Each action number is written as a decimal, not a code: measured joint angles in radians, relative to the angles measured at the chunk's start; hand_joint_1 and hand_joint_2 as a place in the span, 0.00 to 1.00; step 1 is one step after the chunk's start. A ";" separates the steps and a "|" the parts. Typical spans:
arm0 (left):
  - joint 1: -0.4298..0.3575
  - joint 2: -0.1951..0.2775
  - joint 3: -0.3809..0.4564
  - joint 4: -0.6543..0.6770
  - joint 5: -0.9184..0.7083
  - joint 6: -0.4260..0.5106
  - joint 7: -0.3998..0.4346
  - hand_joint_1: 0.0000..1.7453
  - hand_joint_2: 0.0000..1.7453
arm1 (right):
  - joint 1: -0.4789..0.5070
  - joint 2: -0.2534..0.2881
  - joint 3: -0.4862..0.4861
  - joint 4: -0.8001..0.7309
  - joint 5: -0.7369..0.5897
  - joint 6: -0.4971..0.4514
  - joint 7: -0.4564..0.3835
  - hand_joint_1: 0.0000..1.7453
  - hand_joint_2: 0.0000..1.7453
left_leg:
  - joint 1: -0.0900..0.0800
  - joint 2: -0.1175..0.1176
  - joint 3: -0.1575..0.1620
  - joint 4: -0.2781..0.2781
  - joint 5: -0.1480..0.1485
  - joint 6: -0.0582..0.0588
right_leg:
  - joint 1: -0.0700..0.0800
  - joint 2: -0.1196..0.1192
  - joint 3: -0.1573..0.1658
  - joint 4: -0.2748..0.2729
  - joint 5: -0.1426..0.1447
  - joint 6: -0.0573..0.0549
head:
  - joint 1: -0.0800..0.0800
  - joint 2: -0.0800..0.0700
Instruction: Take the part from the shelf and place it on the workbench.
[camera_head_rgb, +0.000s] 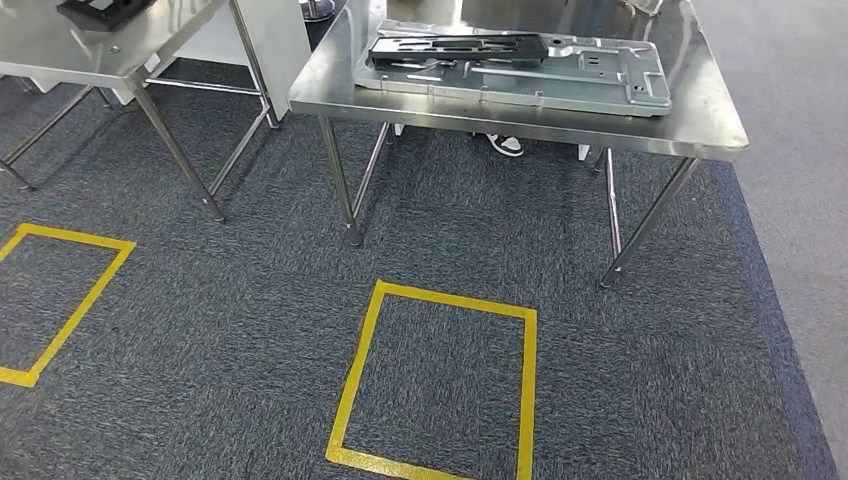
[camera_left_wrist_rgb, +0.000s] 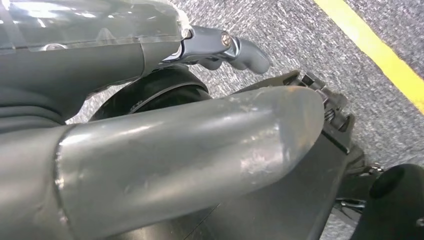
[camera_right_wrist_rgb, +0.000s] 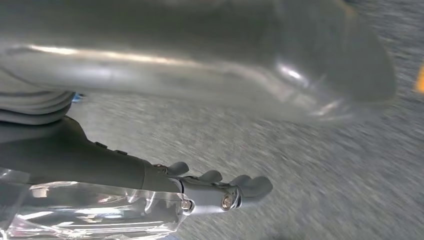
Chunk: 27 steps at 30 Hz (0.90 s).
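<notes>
Both hands hang empty — left hand (camera_left_wrist_rgb: 220, 47) and right hand (camera_right_wrist_rgb: 220, 192), fingers loosely extended. Flat black stamped-metal part (camera_head_rgb: 455, 46) lies on grey sheet-metal panel (camera_head_rgb: 600, 75) atop steel workbench (camera_head_rgb: 700, 125) — likely rigid, sharp-edged; grip by long edges.

light: we are seeing bright, even overhead light | glare: sheen on the workbench (camera_head_rgb: 700, 120), soft shadows beneath | blur: carpet (camera_right_wrist_rgb: 320, 165) beyond the right hand (camera_right_wrist_rgb: 210, 192) fingers is streaking | focus: left hand (camera_left_wrist_rgb: 200, 145) thumb is looming soft
</notes>
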 joint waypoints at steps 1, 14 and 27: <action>0.000 0.000 0.000 0.000 -0.001 0.000 -0.001 0.00 0.00 | -0.002 0.004 -0.002 0.003 0.014 0.013 0.041 0.00 0.00 | 0.001 0.002 -0.004 0.008 -0.005 -0.005 | -0.001 -0.010 -0.001 -0.003 0.004 -0.008 | 0.000 0.000; 0.013 0.007 0.002 0.000 -0.029 0.006 0.006 0.00 0.00 | -0.018 -0.067 -0.020 0.061 0.085 0.207 0.208 0.00 0.00 | 0.004 0.123 0.032 0.000 -0.036 -0.012 | 0.006 -0.149 -0.028 0.006 0.021 0.004 | 0.000 0.000; 0.010 -0.008 0.002 0.000 -0.029 0.017 0.008 0.00 0.00 | -0.025 -0.053 -0.020 0.075 0.123 0.247 0.223 0.00 0.00 | -0.004 -0.027 0.005 0.001 -0.004 0.032 | 0.008 0.025 -0.048 0.050 0.017 -0.007 | 0.000 0.000</action>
